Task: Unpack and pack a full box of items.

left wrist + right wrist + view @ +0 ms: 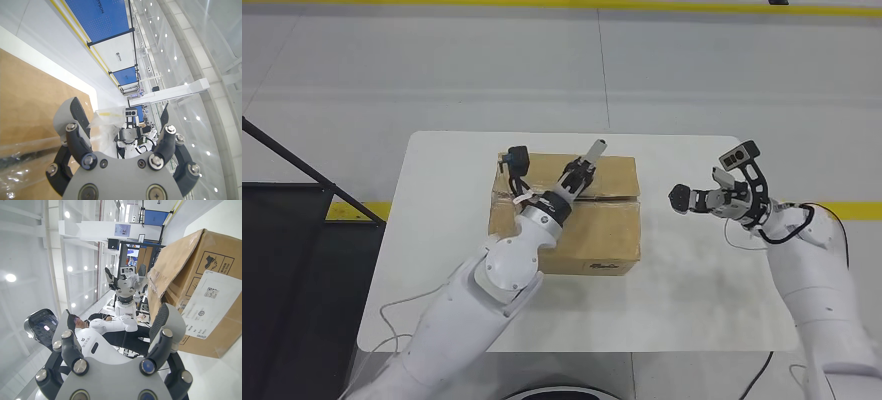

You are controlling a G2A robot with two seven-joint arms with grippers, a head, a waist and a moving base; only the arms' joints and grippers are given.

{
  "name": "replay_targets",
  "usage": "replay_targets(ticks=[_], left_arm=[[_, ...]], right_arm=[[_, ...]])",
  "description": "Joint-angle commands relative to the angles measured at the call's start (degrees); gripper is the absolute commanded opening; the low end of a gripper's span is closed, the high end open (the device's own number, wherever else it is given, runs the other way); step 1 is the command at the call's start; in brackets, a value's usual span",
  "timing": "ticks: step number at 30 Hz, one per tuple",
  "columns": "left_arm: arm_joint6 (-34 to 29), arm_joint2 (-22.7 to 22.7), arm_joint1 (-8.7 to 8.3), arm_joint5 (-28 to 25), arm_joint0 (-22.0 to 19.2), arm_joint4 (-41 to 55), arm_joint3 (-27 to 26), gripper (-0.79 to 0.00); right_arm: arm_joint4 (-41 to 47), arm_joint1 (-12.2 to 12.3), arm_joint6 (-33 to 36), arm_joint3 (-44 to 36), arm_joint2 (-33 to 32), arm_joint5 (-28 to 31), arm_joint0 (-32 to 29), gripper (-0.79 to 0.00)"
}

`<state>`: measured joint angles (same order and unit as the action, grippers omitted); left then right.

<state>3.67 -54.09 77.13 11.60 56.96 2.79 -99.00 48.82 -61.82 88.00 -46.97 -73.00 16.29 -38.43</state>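
- One cardboard box (592, 225) sits mid-table, its far side close to the far edge of the white table (692, 300).
- Left gripper (121, 106) hovers over the box top near that far edge, fingers spread. A scrap of clear film (105, 117) clings to one finger (79, 111).
- Right gripper (115, 311) hangs over bare tabletop beyond the box's right side, apart from it, fingers spread wide.
- Bare tabletop flanks the box on both sides.

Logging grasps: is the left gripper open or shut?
Open. The left gripper has its fingers spread wide over the cardboard box; clear film clings to one finger, not pinched.
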Motion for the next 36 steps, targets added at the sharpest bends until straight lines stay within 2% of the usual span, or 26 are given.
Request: replay_targets(ticks=[1, 14, 25, 27, 36], left_arm=[[0.1, 0.4, 0.3, -0.1, -0.3, 0.0, 0.8, 0.0], [0.8, 2.0, 2.21, -0.6, -2.0, -0.1, 4.8, 0.0], [-0.2, 1.7, 2.93, -0.3, -0.9, -2.3, 2.4, 0.0], [-0.5, 1.7, 3.02, -0.2, -0.7, -2.7, 2.0, 0.0], [-1.6, 2.6, 3.88, -0.2, -1.1, -4.4, 2.4, 0.0]], right_arm=[[0.4, 0.3, 0.0, 0.0, 0.3, 0.0, -0.1, 0.0], [2.2, 1.6, -0.1, 1.4, -0.4, 0.1, -0.6, 0.0], [1.7, 1.8, 0.0, 0.1, -1.3, 0.0, -1.1, 0.0], [4.2, 1.7, 0.0, 1.6, -1.8, 0.0, -1.5, 0.0], [2.9, 2.7, -1.2, 4.2, -6.0, 1.2, -1.8, 0.0]])
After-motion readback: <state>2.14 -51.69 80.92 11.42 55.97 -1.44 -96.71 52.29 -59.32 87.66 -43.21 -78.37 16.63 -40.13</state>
